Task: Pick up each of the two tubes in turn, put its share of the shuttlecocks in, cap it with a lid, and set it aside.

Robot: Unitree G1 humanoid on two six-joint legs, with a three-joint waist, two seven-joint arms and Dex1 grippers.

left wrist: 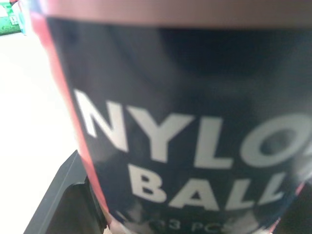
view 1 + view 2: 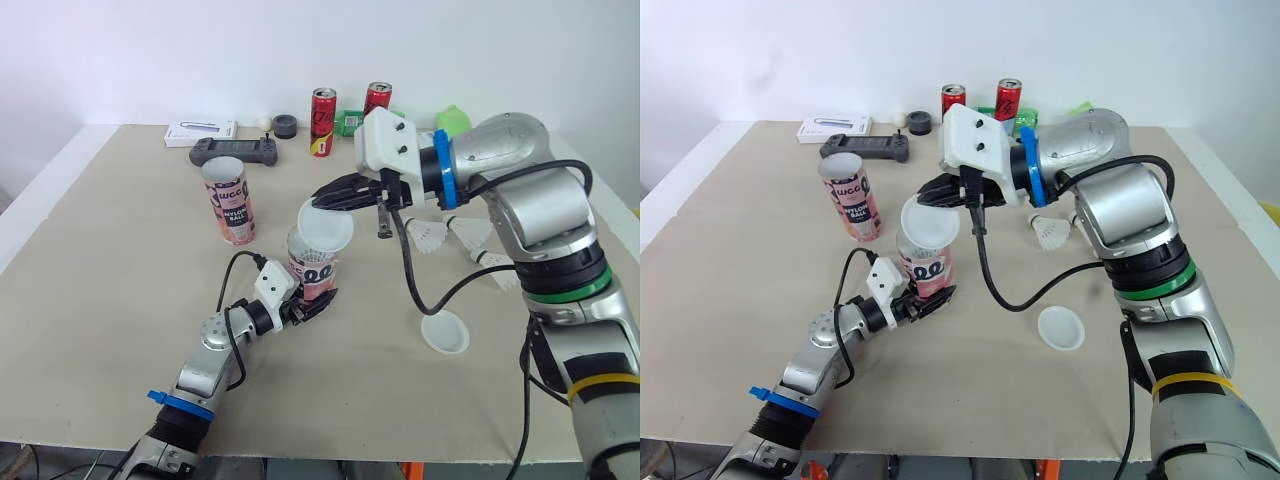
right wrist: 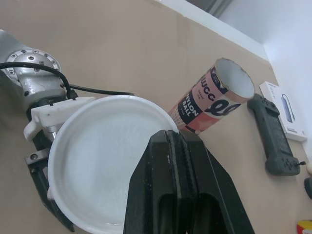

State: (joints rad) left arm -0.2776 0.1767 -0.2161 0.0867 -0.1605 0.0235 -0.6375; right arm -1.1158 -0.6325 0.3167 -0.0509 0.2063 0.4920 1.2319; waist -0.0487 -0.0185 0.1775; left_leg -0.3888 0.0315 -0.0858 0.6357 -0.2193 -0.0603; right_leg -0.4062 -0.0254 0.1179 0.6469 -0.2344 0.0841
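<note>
- left gripper, head view: fingers clamped on the base of the near shuttlecock tube, which stands upright at mid-table. right gripper pinches a white lid, tilted over that tube's mouth. second tube stands behind, toward the robot's left. spare lid and loose shuttlecocks lie on the right.
- left wrist view: near shuttlecock tube seen close, label reading "nylon ball", a black finger beside it.
- right wrist view: fingers pressed together on the white lid's rim; second tube beyond, near a game controller.
</note>
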